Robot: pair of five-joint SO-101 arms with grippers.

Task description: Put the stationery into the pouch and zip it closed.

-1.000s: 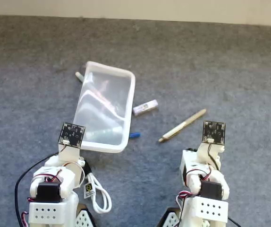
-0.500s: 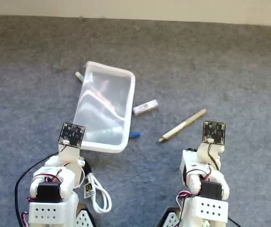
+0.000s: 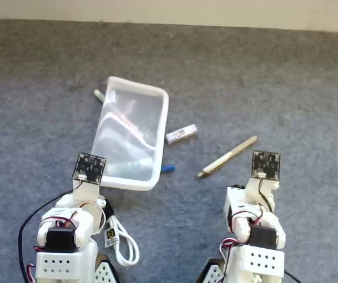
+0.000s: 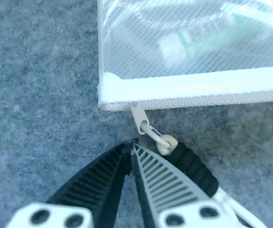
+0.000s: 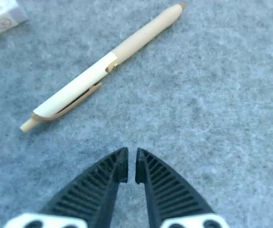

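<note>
Right gripper (image 5: pixel 129 164), jaws drawn nearly together on nothing, hangs over grey carpet (image 5: pixel 231 95) with the slim cream-coloured plastic pen (image 3: pixel 228 156) just ahead of it. In the high view the pen sits right of centre, its long axis slanting from lower left to upper right. This arm looks the nearer one; the translucent white mesh zip pouch (image 3: pixel 164 127) lies left of centre, its zip end by the left gripper (image 4: pixel 132 144), which is also closed and empty.

- Grey felt-covered table (image 3: pixel 275 76).
- Clear pouch (image 3: pixel 131 132), left of centre.
- White eraser (image 3: pixel 181 134) and blue piece (image 3: pixel 167 168), just right of it.
- Beige pen (image 3: pixel 228 156), right of centre.
- White zip-pull strap, near left.
</note>
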